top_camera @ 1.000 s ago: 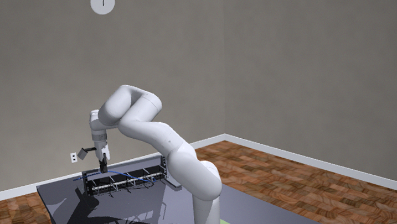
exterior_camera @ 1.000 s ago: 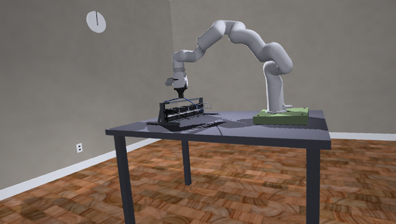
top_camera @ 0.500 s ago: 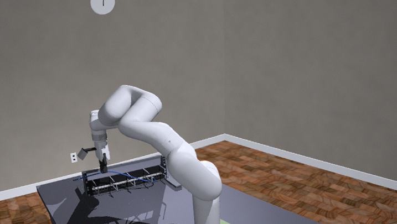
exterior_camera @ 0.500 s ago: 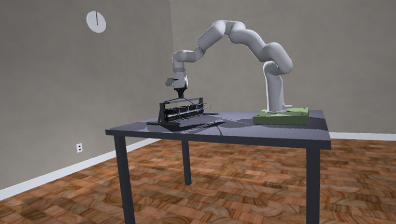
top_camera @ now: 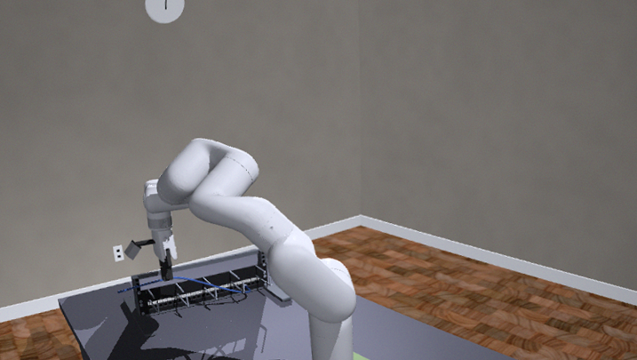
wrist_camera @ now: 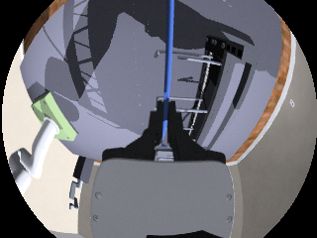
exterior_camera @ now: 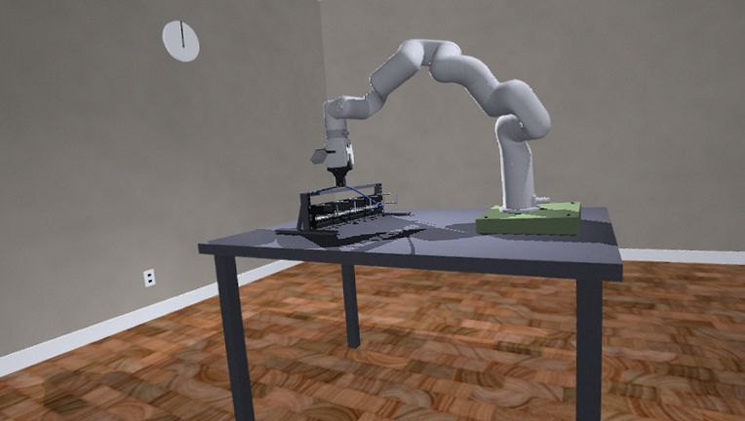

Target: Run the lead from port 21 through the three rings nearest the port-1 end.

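While the gripper [top_camera: 165, 271] is closed on the blue lead [top_camera: 205, 284], its fingers stand almost fully together, pinching the thin cable just above the top rail of the rack [top_camera: 137, 297] near the rack's left end. From the grip point the lead runs down and right to the patch panel's right-hand ports, and a short free length extends left past the rack's left post. The wrist view shows the lead [wrist_camera: 169, 47] running straight away from the fingertips over the table. Whether the lead sits inside any ring of the cable manager [top_camera: 193, 296] cannot be told.

The rack stands upright at the far left of the dark table [exterior_camera: 402, 253]. Wood-pattern flooring, grey walls, a wall clock [top_camera: 164, 2] and a wall outlet [top_camera: 118, 252] surround it.

The arm rises from a green base plate [exterior_camera: 563, 219], arches over, and points the gripper straight down.
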